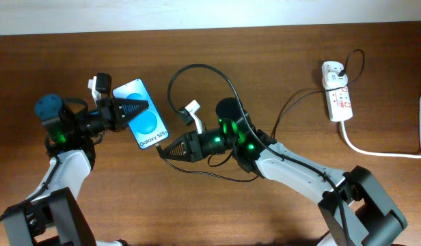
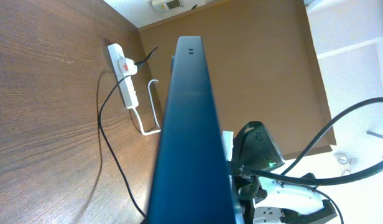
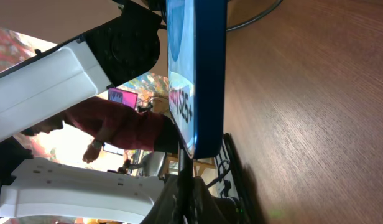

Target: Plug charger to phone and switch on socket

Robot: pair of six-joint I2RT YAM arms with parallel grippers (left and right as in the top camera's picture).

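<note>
Worktop (image 1: 265, 55): brown wood, both arms reaching in from the near edge toward left of centre.

Left arm: claw (image 1: 137, 108) pressed together on the phone (image 1: 150, 126), gripping it by its two faces. Phone sits left of centre, blue screen up in the overhead view, "Galaxy S25" strip toward its near end. The left wrist view looks straight down its dark edge, so it is clamped firmly.

Right arm: claw (image 1: 167, 152) pinched shut on the plug end of the charger (image 2: 100, 121), its tip right at the phone's near end. The right wrist view shows a thin dark piece meeting that end. Cannot tell whether the plug is seated in the port or only touching.

Socket (image 1: 338, 99): white strip at far right, well apart from both claws, with its thick white cord (image 1: 374, 152) trailing off right. White adapter (image 1: 333, 69) sits at its far end, and the black cable loops back across the worktop to the right claw.

Progress, as judged: adapter in the strip, phone held, plug brought to the port. Mating is under way or just finishing. Left to do: confirm seating, let go, then reach far right for the switch. Red switch marks are too small to read as on or off.
</note>
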